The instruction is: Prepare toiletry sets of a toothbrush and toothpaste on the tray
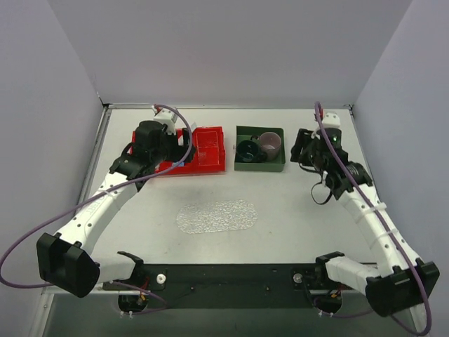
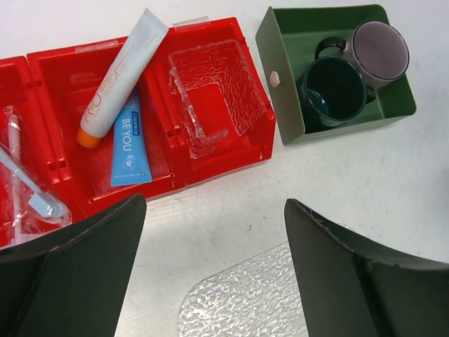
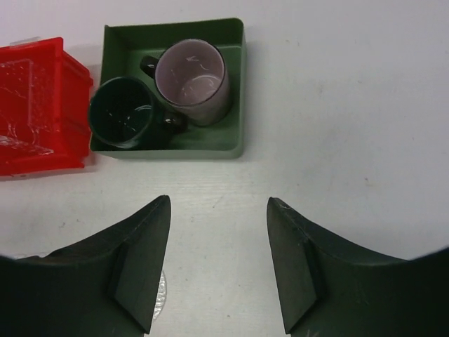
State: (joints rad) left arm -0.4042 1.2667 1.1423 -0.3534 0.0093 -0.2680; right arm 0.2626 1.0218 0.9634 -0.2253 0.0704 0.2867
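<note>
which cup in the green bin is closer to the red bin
The dark green cup. It sits at the end of the green bin next to the red bin; the mauve cup lies beyond it, farther away.
</note>
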